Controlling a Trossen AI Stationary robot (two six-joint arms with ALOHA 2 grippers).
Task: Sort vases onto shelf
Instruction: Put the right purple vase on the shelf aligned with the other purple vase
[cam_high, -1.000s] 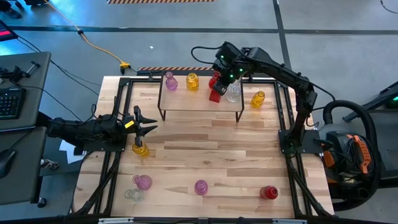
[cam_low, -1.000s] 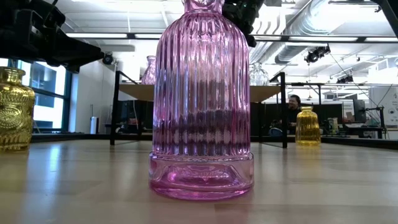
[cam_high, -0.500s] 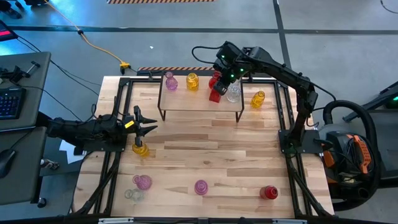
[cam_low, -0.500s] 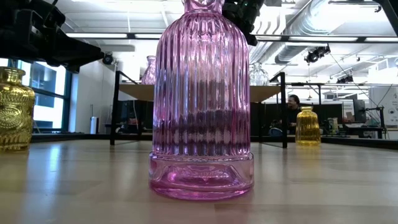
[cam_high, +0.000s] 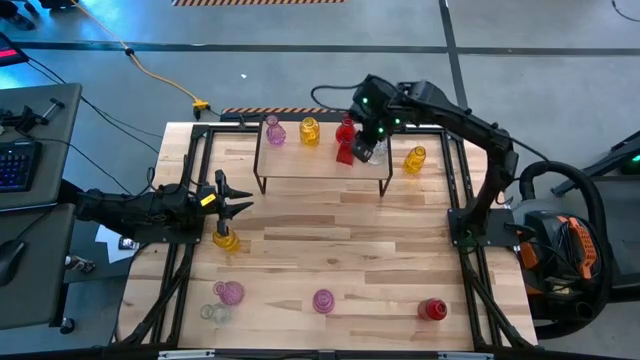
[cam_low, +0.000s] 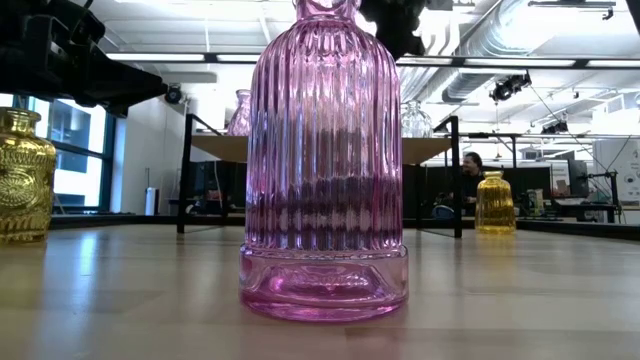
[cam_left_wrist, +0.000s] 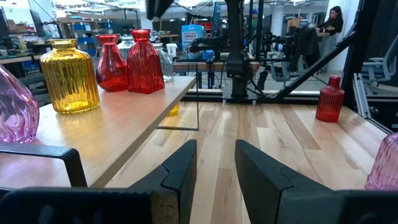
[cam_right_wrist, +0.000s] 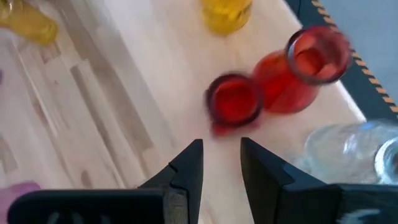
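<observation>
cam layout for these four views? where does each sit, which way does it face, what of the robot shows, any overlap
High: overhead, slanting down; both arms, table, shelf.
Low: tabletop height, level across; pink vase fills it, arm parts overhead.
Left wrist: looks along the shelf past the open left gripper; empty.
Right wrist: down on the shelf top past the open right gripper; empty.
Shared: both wrists see the two red vases.

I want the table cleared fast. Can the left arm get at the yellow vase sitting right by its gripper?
Probably yes. The left gripper hangs just above the yellow vase at the table's left side, jaws slightly apart and holding nothing. No other vase crowds it, and the right gripper is far off over the shelf.
</observation>
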